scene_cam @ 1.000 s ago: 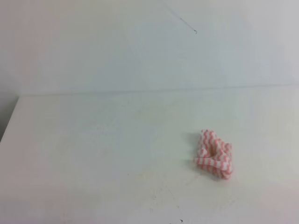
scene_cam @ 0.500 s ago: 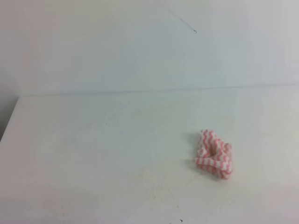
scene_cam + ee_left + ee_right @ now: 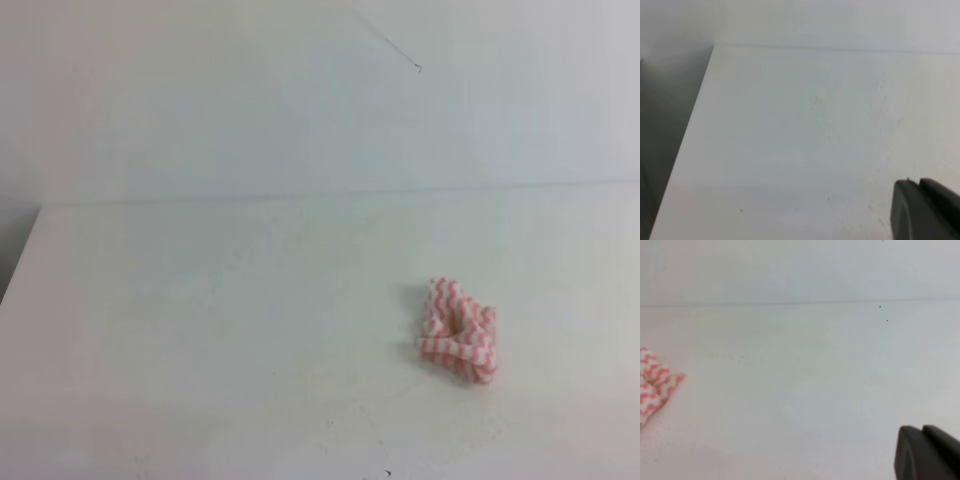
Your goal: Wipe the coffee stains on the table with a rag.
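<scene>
A crumpled rag (image 3: pixel 458 330) with pink and white zigzag stripes lies on the white table (image 3: pixel 200 330), right of centre. In the right wrist view the rag (image 3: pixel 652 382) shows at the left edge, far left of my right gripper (image 3: pixel 922 432), whose dark fingers are pressed together and hold nothing. In the left wrist view my left gripper (image 3: pixel 919 187) is shut and empty above bare tabletop (image 3: pixel 790 150). Neither gripper appears in the exterior high view. The coffee stains show in no view.
The table's left edge (image 3: pixel 18 262) drops off into a dark gap (image 3: pixel 665 125). A pale wall (image 3: pixel 300 100) rises along the far edge, with a thin dark mark (image 3: pixel 417 68) on it.
</scene>
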`<state>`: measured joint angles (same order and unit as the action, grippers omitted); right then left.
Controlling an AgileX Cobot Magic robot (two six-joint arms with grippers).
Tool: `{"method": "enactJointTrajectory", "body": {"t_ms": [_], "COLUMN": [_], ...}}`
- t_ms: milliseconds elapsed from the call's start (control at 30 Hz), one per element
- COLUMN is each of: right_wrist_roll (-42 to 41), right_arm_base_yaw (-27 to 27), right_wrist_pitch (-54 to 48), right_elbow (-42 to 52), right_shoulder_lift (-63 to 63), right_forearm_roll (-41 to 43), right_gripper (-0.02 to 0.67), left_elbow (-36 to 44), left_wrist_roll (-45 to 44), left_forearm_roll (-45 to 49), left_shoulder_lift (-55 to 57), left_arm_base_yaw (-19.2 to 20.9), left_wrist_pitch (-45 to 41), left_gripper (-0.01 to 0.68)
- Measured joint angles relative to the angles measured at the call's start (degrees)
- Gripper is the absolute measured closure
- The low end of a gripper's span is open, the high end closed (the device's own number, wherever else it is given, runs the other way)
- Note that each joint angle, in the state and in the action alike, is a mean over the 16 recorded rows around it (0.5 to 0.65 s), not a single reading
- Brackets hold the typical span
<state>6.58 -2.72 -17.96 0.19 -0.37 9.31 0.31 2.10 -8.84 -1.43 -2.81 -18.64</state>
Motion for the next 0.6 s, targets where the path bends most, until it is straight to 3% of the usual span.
{"method": "enactJointTrajectory", "body": {"t_ms": [600], "right_wrist_roll": [0.01], "right_arm_base_yaw": [0.00], "right_wrist_pitch": [-0.06], "right_elbow": [0.00], "right_shoulder_lift": [0.00], "right_forearm_roll": [0.00], "right_gripper": [0.651], "left_elbow": [0.47], "left_wrist_roll": [-0.01], "left_forearm_roll": [-0.01], "left_shoulder_lift": [0.00], "left_arm_base_yaw": [0.00], "left_wrist_pitch": [0.22], "left_gripper": [0.674]}}
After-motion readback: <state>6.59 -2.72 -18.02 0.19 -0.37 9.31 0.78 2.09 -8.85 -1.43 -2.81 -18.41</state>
